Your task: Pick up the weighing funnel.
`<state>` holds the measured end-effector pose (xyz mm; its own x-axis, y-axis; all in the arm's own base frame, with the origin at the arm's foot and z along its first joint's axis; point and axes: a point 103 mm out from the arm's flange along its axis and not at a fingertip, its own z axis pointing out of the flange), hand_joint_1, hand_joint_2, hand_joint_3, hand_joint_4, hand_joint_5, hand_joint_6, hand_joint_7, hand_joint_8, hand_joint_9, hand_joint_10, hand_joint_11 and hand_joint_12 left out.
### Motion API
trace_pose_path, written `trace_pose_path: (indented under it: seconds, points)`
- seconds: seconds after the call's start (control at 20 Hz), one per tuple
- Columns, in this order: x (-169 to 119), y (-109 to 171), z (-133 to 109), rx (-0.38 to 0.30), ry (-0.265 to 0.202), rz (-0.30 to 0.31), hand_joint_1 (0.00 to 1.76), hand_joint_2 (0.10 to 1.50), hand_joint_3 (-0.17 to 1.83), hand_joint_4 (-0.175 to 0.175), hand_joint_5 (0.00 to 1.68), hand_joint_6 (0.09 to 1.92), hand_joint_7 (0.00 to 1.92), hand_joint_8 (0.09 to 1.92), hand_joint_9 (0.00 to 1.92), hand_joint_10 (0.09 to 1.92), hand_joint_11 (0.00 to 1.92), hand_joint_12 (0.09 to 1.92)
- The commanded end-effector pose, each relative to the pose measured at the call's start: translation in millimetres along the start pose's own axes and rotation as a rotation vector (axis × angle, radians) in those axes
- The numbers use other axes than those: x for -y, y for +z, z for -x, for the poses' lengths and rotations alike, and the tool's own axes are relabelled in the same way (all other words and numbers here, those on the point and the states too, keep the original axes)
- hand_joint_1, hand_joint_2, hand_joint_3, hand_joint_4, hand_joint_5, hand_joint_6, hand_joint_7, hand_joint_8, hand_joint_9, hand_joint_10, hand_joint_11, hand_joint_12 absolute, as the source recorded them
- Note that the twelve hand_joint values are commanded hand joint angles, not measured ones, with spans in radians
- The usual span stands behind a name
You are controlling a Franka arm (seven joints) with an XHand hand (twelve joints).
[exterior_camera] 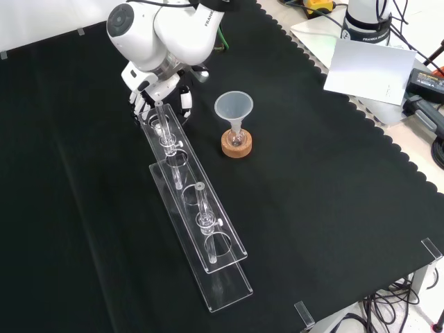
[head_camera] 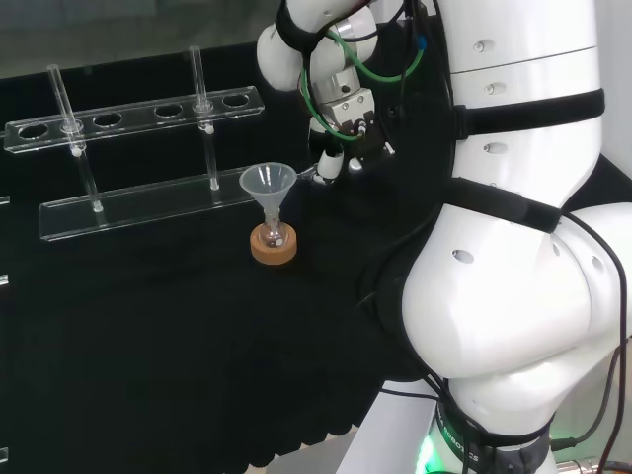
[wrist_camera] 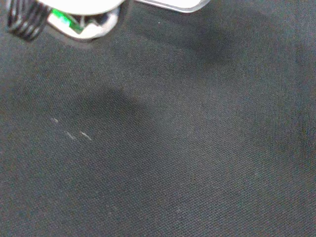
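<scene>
The arm (head_camera: 513, 296) is showing fat, glossy white shells, with black bands (head_camera: 523, 102) ringing the joints and small recessed screws (head_camera: 482, 46) dotting the casing. Green cables (head_camera: 375, 77) are looping near the wrist. A round grey cap (exterior_camera: 122, 21) is facing front, and the hand (exterior_camera: 148, 84) is showing black and white.

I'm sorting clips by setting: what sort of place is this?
Probably a chemistry lab bench: a clear test-tube rack, a funnel standing in a small flask on a cork ring.

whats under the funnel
The funnel stands with its stem in a small flask on a cork ring on the black cloth. The ring hides the flask's bottom; its contents cannot be made out.
</scene>
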<state>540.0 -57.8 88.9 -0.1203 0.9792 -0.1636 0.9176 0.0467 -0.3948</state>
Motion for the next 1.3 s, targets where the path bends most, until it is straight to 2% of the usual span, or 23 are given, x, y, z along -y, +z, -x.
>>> trace_pose_path:
  seconds: [0.05,0.4,0.9,1.3]
  points:
    - [-4.6,-2.3,-3.4,0.018,0.0,0.002,0.92,0.6,0.65,-0.001,0.73,0.16,0.48,0.67,0.72,0.52,0.53,1.27]
    - [-10.6,0.9,-0.4,0.023,-0.005,0.007,0.93,0.62,0.63,-0.001,0.59,0.51,0.5,0.65,0.75,0.48,0.53,1.26]
    - [-15.2,5.7,1.3,0.031,0.005,-0.005,0.94,0.62,0.63,0.002,0.56,0.59,0.49,0.66,0.75,0.48,0.54,1.26]
    - [-17.4,6.2,5.7,0.027,0.013,-0.01,0.95,0.63,0.64,0.015,0.61,0.62,0.49,0.66,0.75,0.49,0.54,1.26]
